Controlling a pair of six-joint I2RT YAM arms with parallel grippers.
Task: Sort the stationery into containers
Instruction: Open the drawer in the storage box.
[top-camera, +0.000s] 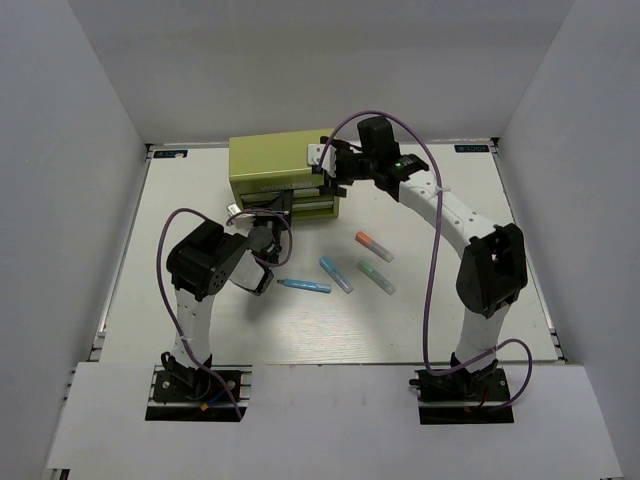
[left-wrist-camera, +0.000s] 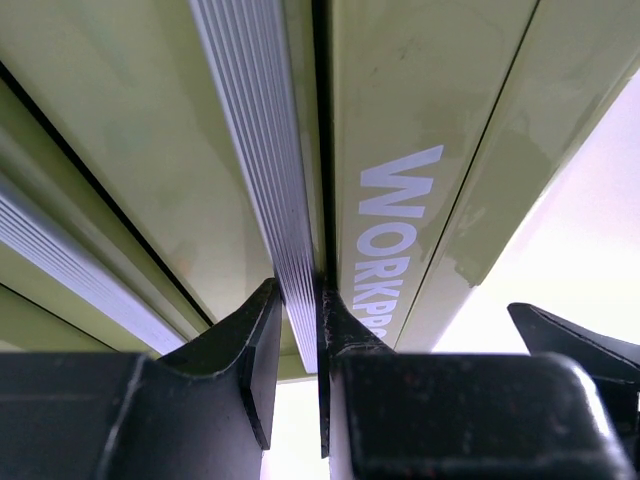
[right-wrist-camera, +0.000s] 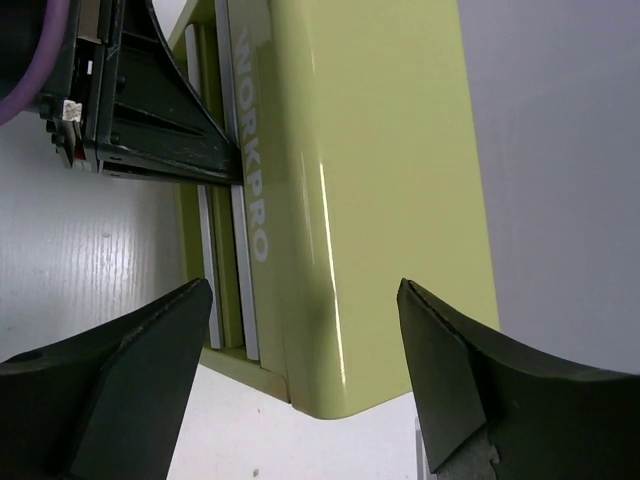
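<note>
The olive tool chest (top-camera: 268, 160) stands at the back of the table. My left gripper (top-camera: 281, 207) is at its front and is shut on the upper drawer's ribbed silver handle strip (left-wrist-camera: 270, 170), pinched between its fingertips (left-wrist-camera: 262, 312). My right gripper (top-camera: 330, 170) is open, its jaws spread wide around the chest's right end (right-wrist-camera: 370, 200); I cannot tell if they touch it. Four pens lie on the table in front of the chest: orange-capped (top-camera: 374, 246), light blue (top-camera: 336, 275), green (top-camera: 376, 277), and thin bright-blue (top-camera: 304, 286).
White walls enclose the table on the left, back and right. The left arm's wrist (top-camera: 205, 260) sits close to the bright-blue pen. The left gripper's black body (right-wrist-camera: 150, 120) shows in the right wrist view, against the drawer fronts.
</note>
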